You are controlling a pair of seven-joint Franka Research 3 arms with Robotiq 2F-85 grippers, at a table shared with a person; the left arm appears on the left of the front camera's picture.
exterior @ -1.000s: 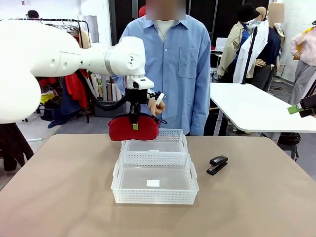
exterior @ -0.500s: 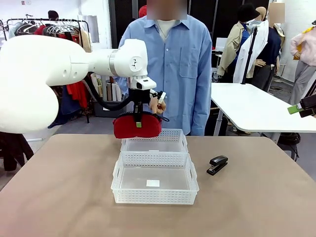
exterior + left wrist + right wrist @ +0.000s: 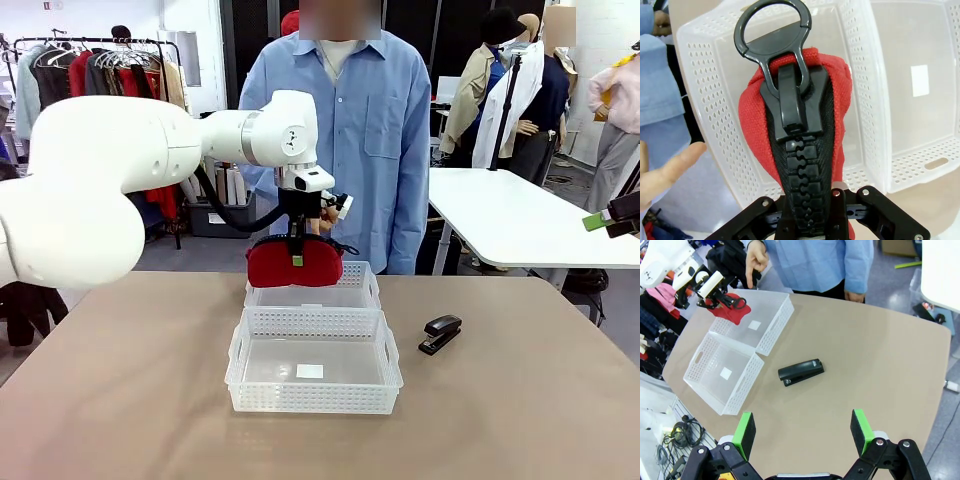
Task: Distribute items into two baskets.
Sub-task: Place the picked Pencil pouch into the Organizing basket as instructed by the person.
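- Red pouch (image 3: 272, 268): just left of centre in the front frame, hanging above the far basket (image 3: 362, 272). My left gripper (image 3: 297, 258) is clenched on its top, along the black zipper (image 3: 801, 165).
- Person's hand (image 3: 322, 213): upper centre, just behind my left gripper.
- Near basket (image 3: 310, 400): lower centre, touching the far one.
- Stapler (image 3: 440, 333): right of centre, lying on the table (image 3: 530, 400) near that basket, apart from it.
- My right gripper (image 3: 803, 431): bottom of its wrist frame, fingers spread, grasping nothing.

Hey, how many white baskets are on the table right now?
2. The near basket sits centre front; the far basket is right behind it, under the red pouch.
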